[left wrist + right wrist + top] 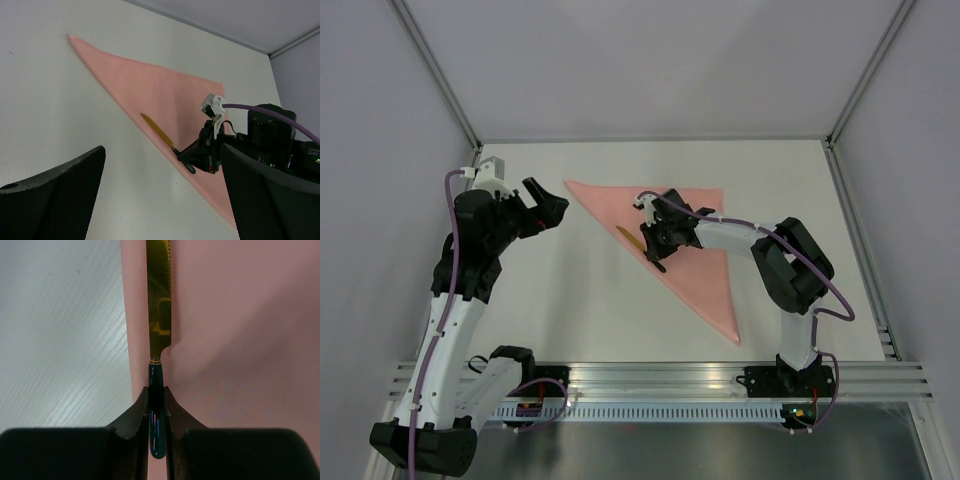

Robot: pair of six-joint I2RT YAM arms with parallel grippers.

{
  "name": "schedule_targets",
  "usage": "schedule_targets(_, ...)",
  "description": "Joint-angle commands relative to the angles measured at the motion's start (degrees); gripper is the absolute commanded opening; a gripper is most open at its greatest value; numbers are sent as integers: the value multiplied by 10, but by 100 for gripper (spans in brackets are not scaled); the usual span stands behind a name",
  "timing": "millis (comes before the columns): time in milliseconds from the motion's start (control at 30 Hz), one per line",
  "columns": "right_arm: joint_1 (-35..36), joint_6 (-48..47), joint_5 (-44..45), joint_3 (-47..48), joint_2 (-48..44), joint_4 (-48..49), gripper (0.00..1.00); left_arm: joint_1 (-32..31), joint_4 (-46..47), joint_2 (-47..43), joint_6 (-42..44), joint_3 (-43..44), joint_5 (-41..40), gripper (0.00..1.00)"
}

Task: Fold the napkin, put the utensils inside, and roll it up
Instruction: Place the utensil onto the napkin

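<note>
The napkin point(690, 240) lies folded as a pink triangle on the white table, also seen in the left wrist view point(150, 85) and the right wrist view point(240, 340). A small knife with a gold blade point(159, 295) and a dark handle point(156, 377) runs along the napkin's long left edge point(632, 240). My right gripper point(156, 395) is shut on the handle, low over the napkin point(656, 256). I cannot tell whether the blade touches the cloth. My left gripper point(545, 205) hangs open to the left of the napkin, with nothing between its fingers point(55, 200).
Grey enclosure walls surround the white table point(580, 300). A metal rail point(660, 375) runs along the near edge by the arm bases. The right arm's purple cable point(280, 117) arcs above the napkin.
</note>
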Motion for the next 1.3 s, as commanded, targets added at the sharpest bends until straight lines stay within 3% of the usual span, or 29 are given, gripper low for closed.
schedule_targets(0, 5, 14, -3, -1, 5, 1, 1, 1, 0, -6, 1, 11, 2, 100)
schedule_targets(900, 5, 13, -19, 0, 18, -6, 1, 1, 0, -5, 4, 6, -1, 100)
schedule_targets(1167, 5, 13, -20, 2, 12, -9, 29, 1, 0, -3, 5, 7, -5, 100)
schedule_targets(1267, 5, 13, -18, 4, 10, -10, 34, 2, 0, -2, 6, 8, -8, 100)
